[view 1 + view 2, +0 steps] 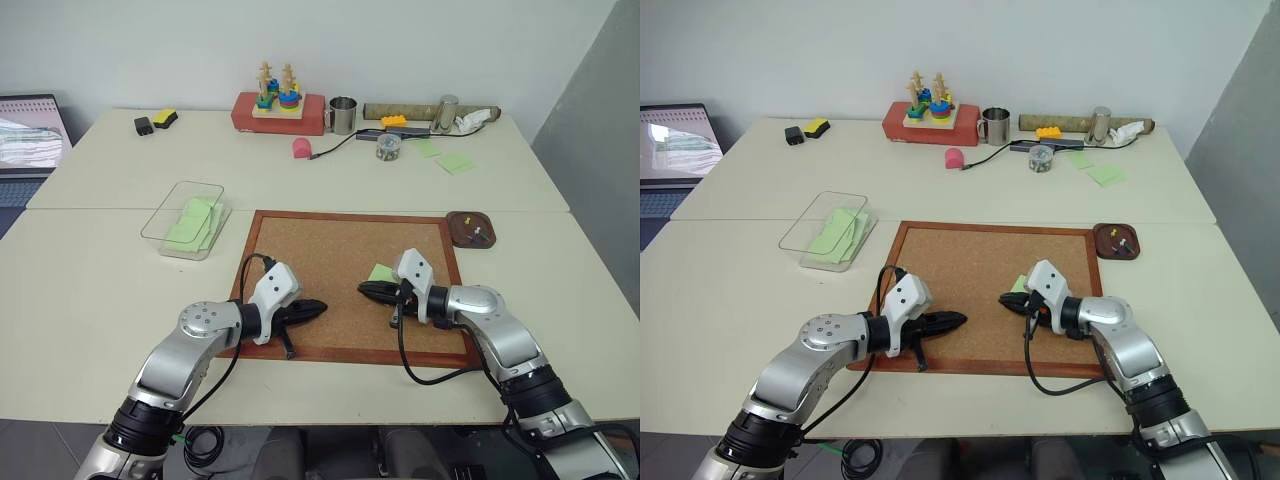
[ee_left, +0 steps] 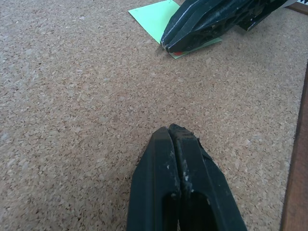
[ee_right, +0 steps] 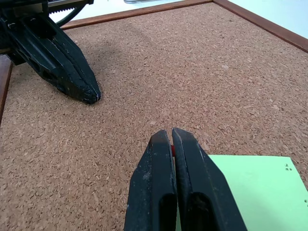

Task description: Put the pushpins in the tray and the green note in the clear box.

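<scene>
Both grippers closed over the corkboard (image 1: 330,255): left gripper (image 2: 169,131) empty, right gripper (image 3: 169,134) pinching a red pushpin (image 3: 172,150) at the green note (image 3: 250,187). Red speck visible between fingertips in wrist views, hidden from the head views.

Setting: an indoor test or lab workspace, indicated by plain pale tables (image 1: 120,300) pushed together against a bare white wall (image 1: 400,40), a laptop (image 1: 30,135) at one side, and assorted props such as a wooden stacking toy (image 1: 277,92) and metal cup (image 1: 343,115).
</scene>
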{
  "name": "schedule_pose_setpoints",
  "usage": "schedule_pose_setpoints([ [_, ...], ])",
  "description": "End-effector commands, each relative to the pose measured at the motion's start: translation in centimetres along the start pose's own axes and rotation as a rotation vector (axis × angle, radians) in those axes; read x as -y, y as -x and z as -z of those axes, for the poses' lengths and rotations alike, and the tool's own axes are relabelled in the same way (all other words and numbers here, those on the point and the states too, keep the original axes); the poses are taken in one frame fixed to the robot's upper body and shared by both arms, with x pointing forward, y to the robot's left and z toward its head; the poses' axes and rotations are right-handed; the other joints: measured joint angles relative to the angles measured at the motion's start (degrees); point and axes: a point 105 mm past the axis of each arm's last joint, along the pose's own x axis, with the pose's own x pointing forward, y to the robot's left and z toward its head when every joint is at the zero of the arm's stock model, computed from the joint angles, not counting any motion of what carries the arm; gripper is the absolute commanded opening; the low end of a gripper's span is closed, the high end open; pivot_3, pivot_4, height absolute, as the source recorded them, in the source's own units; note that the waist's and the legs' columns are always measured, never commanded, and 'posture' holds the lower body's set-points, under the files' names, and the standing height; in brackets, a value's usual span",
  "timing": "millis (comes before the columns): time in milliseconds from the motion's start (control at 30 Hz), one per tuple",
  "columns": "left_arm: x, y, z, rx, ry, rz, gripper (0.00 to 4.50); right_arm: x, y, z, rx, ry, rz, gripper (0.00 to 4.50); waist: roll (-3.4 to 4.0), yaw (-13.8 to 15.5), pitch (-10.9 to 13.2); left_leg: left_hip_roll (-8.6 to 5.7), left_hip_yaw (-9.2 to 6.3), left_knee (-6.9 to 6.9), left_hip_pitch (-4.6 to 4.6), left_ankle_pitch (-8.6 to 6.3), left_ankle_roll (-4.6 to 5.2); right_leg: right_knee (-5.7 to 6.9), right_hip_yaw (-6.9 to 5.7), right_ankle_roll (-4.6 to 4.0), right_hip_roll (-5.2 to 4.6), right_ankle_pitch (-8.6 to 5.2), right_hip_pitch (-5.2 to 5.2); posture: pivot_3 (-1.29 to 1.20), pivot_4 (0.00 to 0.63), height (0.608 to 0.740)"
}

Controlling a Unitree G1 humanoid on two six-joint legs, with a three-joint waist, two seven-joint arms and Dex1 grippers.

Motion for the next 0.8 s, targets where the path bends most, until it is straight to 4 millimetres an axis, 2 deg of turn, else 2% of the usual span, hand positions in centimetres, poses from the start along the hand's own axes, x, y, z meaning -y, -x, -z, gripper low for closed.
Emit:
schedule_pose_setpoints([
  [33, 0.1, 0.1, 0.6, -0.029, 0.009, 0.007, 0.0, 0.5, 0.5, -2.7, 0.105, -0.013, 0.002, 0.03, 0.0, 0.0, 0.0, 0.0, 0.0, 0.0, 0.0, 0.0, 0.0, 0.0, 0.0, 0.0, 0.0, 0.0, 0.0, 0.0, 0.15, 0.74],
  [233, 0.0, 0.1, 0.6, -0.03, 0.01, 0.006, 0.0, 1.0, 2.1, -5.4, 0.164, -0.012, 0.018, 0.03, 0.01, 0.0, 0.0, 0.0, -0.02, 0.0, -0.04, 0.0, 0.0, 0.0, -0.01, -0.01, 0.0, 0.01, -0.02, 0.0, 0.15, 0.74],
  [400, 0.0, 0.0, 0.4, -0.017, 0.017, 0.009, 0.0, 1.5, 2.9, -6.7, 0.184, 0.004, 0.049, 0.03, -0.01, 0.0, 0.0, 0.0, -0.04, 0.0, 0.0, 0.0, 0.0, 0.02, -0.03, 0.0, 0.0, 0.0, 0.0, 0.0, 0.15, 0.74],
  [533, -0.2, -0.3, -1.7, 0.103, 0.088, 0.009, 0.0, 2.1, 3.2, -7.5, 0.2, 0.012, 0.078, 0.03, -0.01, 0.1, 0.0, 0.0, -0.04, 0.01, -0.01, 0.0, 0.0, 0.01, -0.04, 0.0, 0.0, 0.0, 0.0, 0.0, 0.15, 0.74],
  [600, -0.1, -0.2, -3.4, 0.195, 0.159, 0.041, 0.0, 2.2, 3.3, -7.7, 0.205, 0.013, 0.087, 0.03, -0.02, 0.2, 0.0, -0.01, -0.03, 0.03, -0.04, 0.0, 0.0, 0.02, -0.04, 0.0, -0.01, 0.0, -0.01, 0.0, 0.15, 0.74],
  [700, 0.0, 0.4, -5.9, 0.322, 0.266, 0.092, 0.5, 2.4, 3.4, -8.1, 0.213, 0.019, 0.095, 0.0, -0.03, 0.3, 0.0, 0.0, -0.07, 0.04, -0.08, 0.0, 0.0, 0.01, -0.08, 0.0, 0.0, 0.0, -0.02, 0.0, 0.15, 0.74],
  [800, -0.5, 0.8, -7.0, 0.375, 0.324, 0.087, 1.21, 2.3, 3.5, -8.3, 0.214, 0.029, 0.091, 0.0, -0.03, 0.2, 0.0, 0.0, -0.08, 0.03, -0.08, 0.0, 0.0, 0.02, -0.09, 0.0, 0.0, 0.0, -0.02, 0.0, 0.15, 0.74],
])
